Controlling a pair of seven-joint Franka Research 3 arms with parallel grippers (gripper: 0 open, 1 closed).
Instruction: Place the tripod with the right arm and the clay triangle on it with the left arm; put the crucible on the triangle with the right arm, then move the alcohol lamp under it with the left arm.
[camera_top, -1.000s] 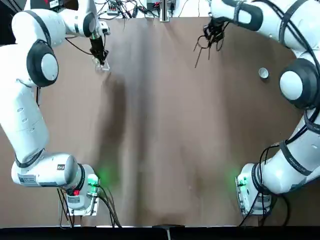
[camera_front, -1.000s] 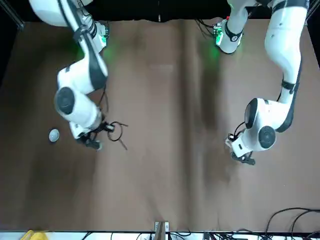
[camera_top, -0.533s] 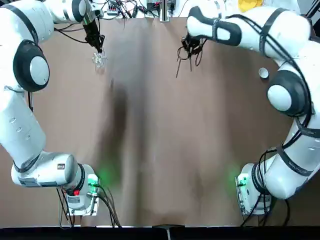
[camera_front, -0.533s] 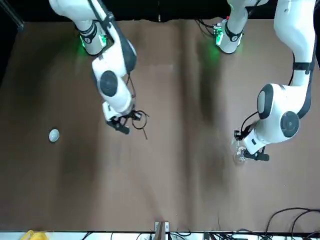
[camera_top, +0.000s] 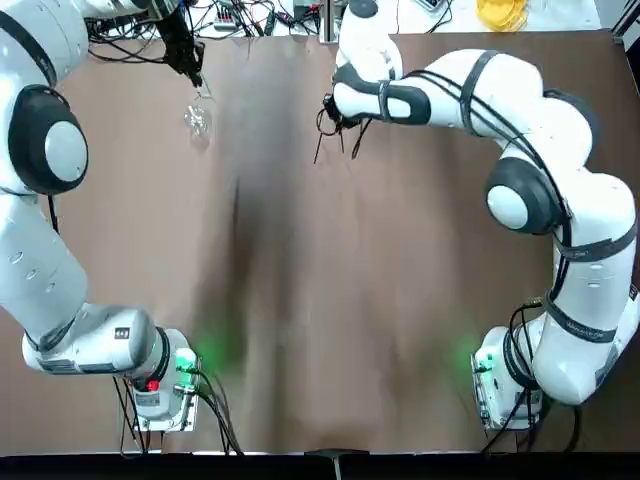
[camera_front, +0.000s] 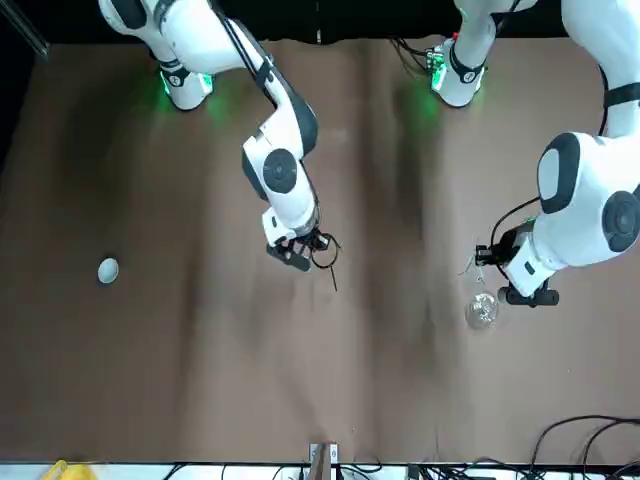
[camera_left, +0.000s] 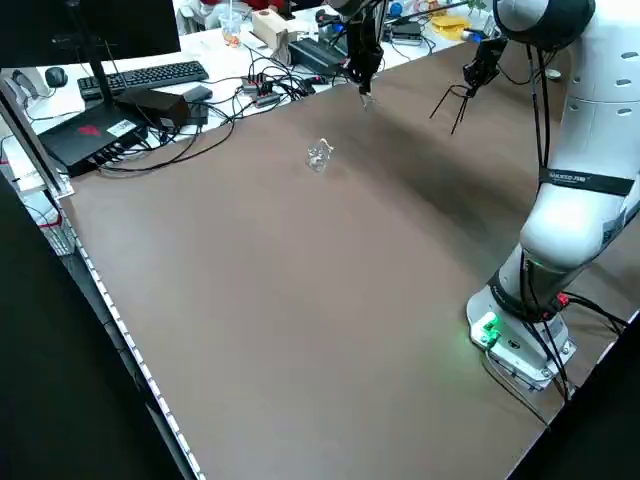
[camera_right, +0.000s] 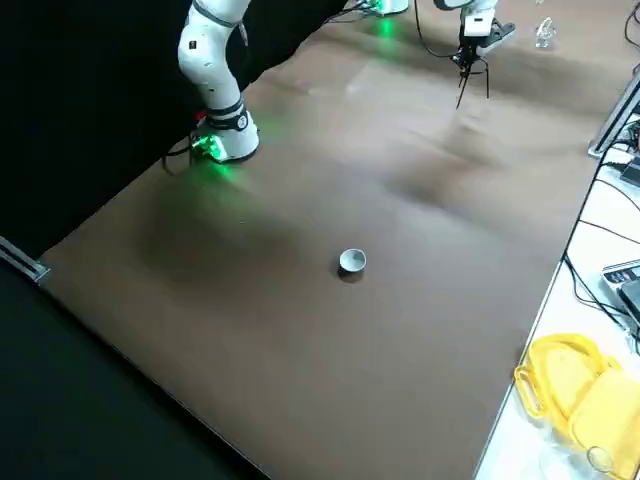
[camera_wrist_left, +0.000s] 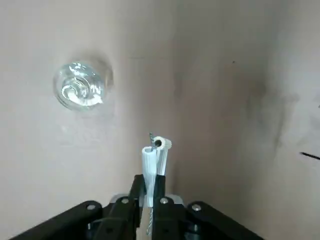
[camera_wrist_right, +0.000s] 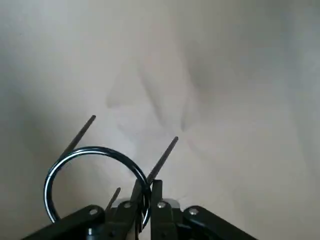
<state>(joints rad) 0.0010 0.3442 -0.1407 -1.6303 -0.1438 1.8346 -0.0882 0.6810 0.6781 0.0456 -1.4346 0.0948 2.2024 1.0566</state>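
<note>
My right gripper (camera_top: 336, 108) is shut on the ring of the black wire tripod (camera_top: 322, 148), which hangs above the far middle of the table; the right wrist view shows its ring (camera_wrist_right: 95, 149) and legs. Near the far left corner, my left gripper (camera_top: 192, 70) is shut on the white clay triangle (camera_wrist_left: 150, 159), seen edge-on in the left wrist view. The clear alcohol lamp (camera_top: 197, 118) stands on the table just below that gripper, apart from it. The white crucible (camera_front: 108, 269) sits alone on the robot's right side of the table.
Cables, a keyboard and boxes (camera_left: 150, 85) crowd the bench beyond the table's far edge. A yellow object (camera_right: 575, 385) lies off the table near the crucible's side. The brown table (camera_top: 330, 300) has open surface between the two arm bases.
The right gripper has carried the tripod leftward from the far right toward the far middle. The left gripper has drawn back from the lamp toward the far edge, leaving the lamp uncovered.
</note>
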